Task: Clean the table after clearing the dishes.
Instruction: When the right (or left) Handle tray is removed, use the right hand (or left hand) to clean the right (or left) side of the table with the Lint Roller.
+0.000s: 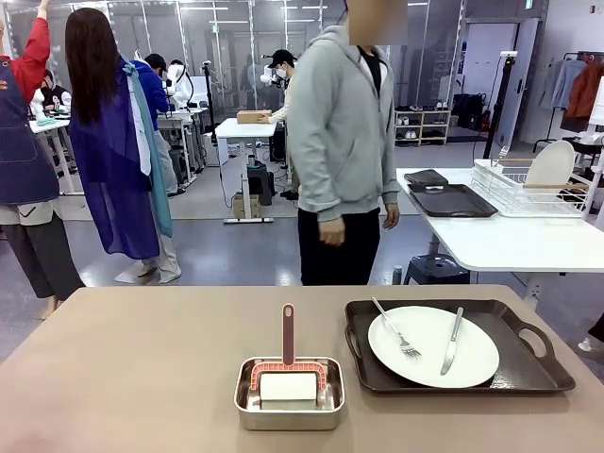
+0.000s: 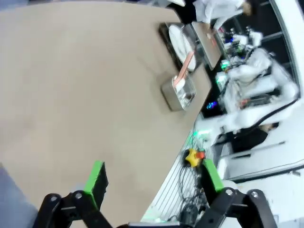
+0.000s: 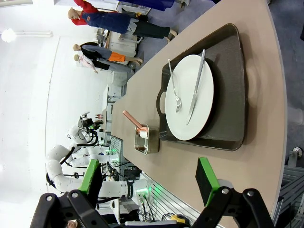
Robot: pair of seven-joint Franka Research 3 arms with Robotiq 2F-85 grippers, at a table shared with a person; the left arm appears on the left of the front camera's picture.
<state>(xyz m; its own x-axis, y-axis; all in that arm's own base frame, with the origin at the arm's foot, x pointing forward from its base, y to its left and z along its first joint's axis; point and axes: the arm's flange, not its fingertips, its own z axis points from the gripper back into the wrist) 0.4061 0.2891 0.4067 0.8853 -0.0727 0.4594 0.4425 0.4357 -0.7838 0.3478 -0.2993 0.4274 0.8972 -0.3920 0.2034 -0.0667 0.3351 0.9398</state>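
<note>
Student: Surface (image 1: 123,377) is carrying what, reading from the left?

Instructor: Small steel pan (image 1: 288,419) is sitting near the middle, holding a white cleaning block (image 1: 288,387) whose reddish handle (image 1: 288,332) is sticking up. Just beside it on the right, the dark tray (image 1: 517,366) is bearing the white plate (image 1: 425,368), with fork (image 1: 394,330) and knife (image 1: 452,340) lying loose on top.

Student: How is that tray likely handling?

Instructor: Probably stiff and fairly heavy; the plate is looking breakable and the cutlery is apt to be sliding, so gripping an end handle (image 1: 543,342) and keeping it level is seeming wisest.

Student: And the hands?

Instructor: Left hand (image 2: 153,178) and right hand (image 3: 148,175) are both hovering with fingers (image 2: 96,180) spread, gripping nothing.
</note>
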